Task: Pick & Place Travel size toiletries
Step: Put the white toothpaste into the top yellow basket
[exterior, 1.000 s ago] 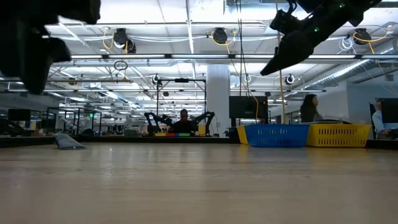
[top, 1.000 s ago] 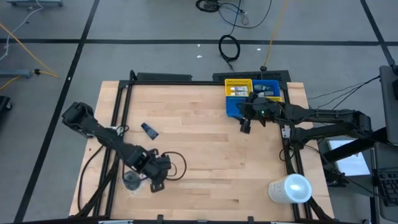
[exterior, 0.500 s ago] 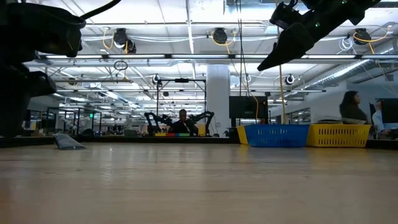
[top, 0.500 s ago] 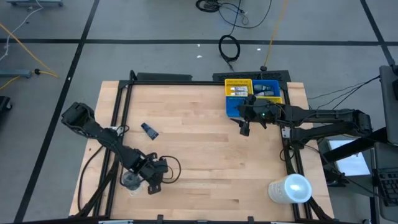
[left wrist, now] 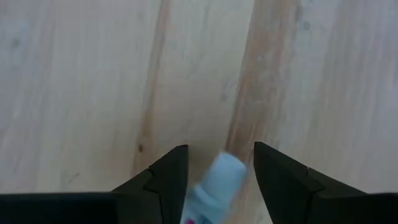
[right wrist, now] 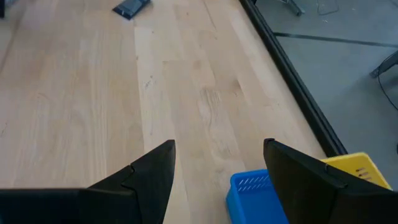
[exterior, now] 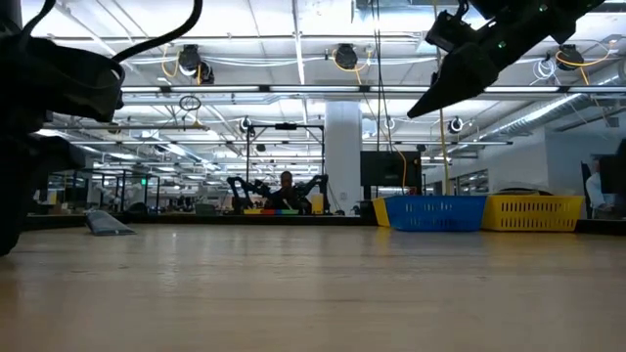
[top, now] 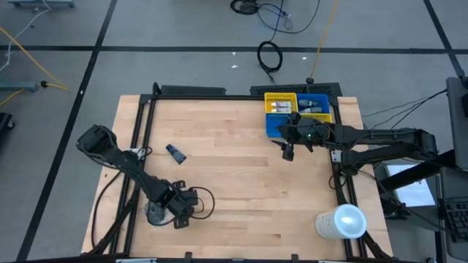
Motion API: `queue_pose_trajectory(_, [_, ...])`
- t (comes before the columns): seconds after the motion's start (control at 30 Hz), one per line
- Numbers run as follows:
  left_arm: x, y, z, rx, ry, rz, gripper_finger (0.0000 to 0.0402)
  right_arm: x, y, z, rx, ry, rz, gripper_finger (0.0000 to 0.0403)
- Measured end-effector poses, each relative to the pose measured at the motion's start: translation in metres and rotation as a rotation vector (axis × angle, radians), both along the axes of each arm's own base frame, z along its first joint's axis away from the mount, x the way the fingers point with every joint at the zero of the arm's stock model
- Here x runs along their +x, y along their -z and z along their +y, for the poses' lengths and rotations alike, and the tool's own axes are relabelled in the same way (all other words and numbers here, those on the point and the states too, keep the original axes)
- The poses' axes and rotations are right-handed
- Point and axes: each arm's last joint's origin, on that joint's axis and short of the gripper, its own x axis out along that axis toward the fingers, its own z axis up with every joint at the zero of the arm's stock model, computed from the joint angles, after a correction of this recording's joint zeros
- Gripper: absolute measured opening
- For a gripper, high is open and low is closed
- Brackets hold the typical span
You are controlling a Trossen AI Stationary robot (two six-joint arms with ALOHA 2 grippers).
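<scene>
I've got the left gripper [left wrist: 215, 167] low at the near-left corner of the worktop [top: 241, 183], jaws spread w/ a pale tube [left wrist: 214, 186] lying between them, not pinched yet. Right gripper [right wrist: 217, 165] hangs by the blue bin [top: 276, 126] and yellow bin [top: 279, 102], jaws spread, empty. A dark bottle [top: 175, 153] lies flat, well apart.

Risk: tube is round and slick, so an off-centre close could squirt it out or roll it.

Surface is bare light wood planks; the room behind is an open lab w/ ceiling lights.
</scene>
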Motion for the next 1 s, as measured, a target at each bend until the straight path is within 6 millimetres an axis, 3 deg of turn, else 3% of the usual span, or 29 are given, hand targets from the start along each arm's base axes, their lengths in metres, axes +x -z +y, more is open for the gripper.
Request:
queue_pose_trajectory(0.17, [0.0004,0.0082,-0.0006,0.02,0.028,0.031,0.0182,-0.0015,0.0064,0.0002,0.003,0.001,0.019,0.0238])
queue_pose_trajectory(0.73, [-0.0056,0.0083,0.0006,0.076,0.189,0.053,0.0179,-0.0013,0.0066,0.0002,0.001,0.001,0.013,0.0238])
queue_pose_trajectory(0.87, [-0.0065,0.0085,0.0014,0.087,0.19,0.062,0.0147,-0.0014,0.007,0.0002,0.001,0.001,0.015,0.0238])
queue_pose_trajectory(1.0, [-0.0066,0.0087,0.0021,0.09,0.187,0.065,0.0082,-0.0014,0.007,0.0002,0.001,0.001,0.015,0.0238])
